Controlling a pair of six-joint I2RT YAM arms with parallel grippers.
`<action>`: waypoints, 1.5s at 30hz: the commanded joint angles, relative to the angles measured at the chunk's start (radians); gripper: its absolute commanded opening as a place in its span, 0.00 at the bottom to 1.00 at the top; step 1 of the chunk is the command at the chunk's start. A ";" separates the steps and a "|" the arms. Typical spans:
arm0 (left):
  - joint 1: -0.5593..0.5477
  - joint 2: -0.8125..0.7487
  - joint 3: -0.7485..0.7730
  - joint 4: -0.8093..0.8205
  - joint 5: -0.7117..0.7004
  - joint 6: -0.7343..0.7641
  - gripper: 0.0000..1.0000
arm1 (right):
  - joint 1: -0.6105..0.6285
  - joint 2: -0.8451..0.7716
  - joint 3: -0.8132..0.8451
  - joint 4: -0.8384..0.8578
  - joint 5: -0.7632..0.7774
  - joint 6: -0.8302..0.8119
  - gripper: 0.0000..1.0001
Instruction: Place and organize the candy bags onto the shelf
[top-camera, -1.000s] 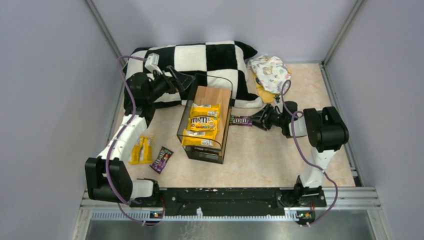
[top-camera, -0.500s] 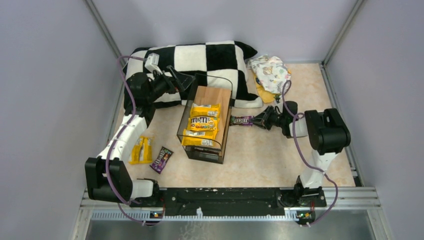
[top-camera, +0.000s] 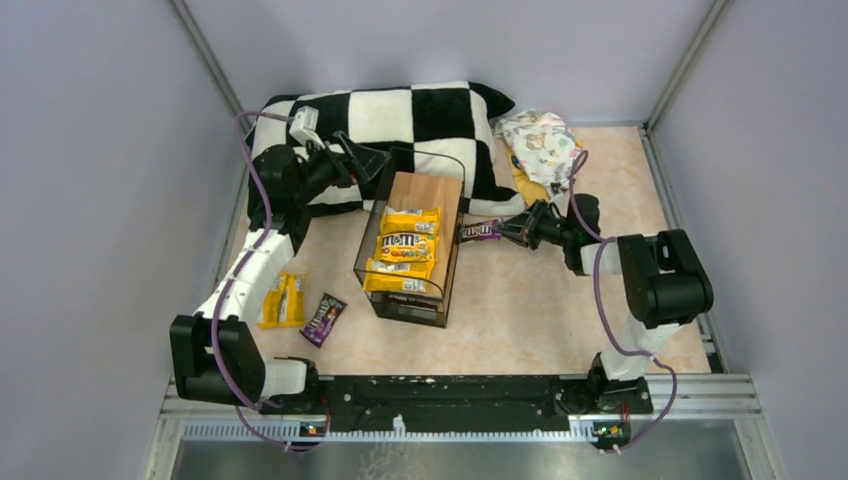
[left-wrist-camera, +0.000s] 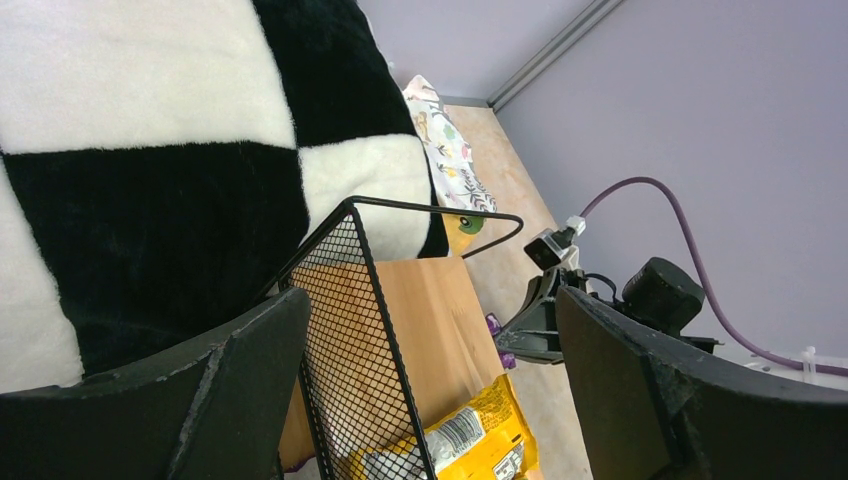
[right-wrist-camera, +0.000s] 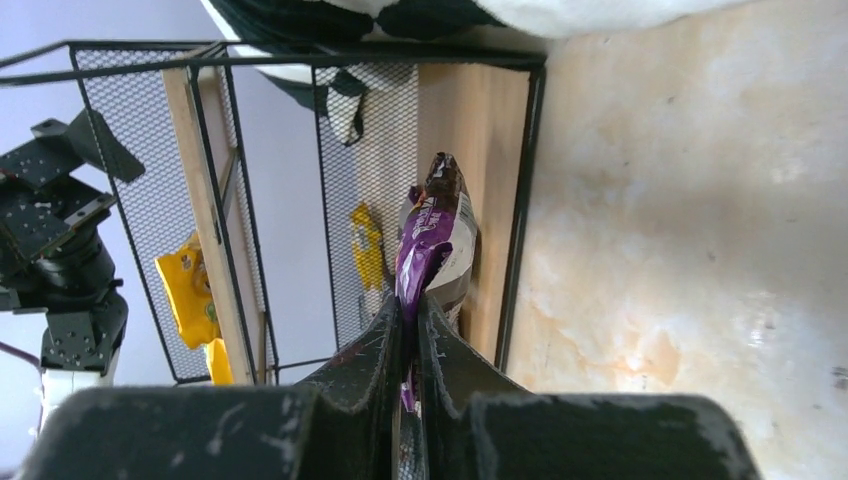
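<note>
Right claw (right-wrist-camera: 412, 300) is pinched on a purple candy bag (right-wrist-camera: 436, 235), just beside the shelf's (top-camera: 425, 190) right edge. The floppy bag could catch on that edge and slip out. Left claw (left-wrist-camera: 435, 320) sits spread apart at the far corner.

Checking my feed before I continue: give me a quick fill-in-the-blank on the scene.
The right gripper is shut on a ___ candy bag by the shelf.
___ yellow bags lie on top of the shelf.
The left gripper, holding nothing, is ___.
Missing words: purple; three; open.
</note>
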 joint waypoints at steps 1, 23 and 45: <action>0.005 -0.004 0.017 0.042 0.018 -0.006 0.99 | 0.052 0.002 0.066 0.083 -0.003 0.059 0.05; 0.023 0.005 0.011 0.064 0.041 -0.034 0.99 | 0.333 0.470 0.389 0.398 0.108 0.345 0.04; 0.026 0.012 0.007 0.076 0.052 -0.050 0.99 | 0.368 0.505 0.341 0.425 0.099 0.350 0.06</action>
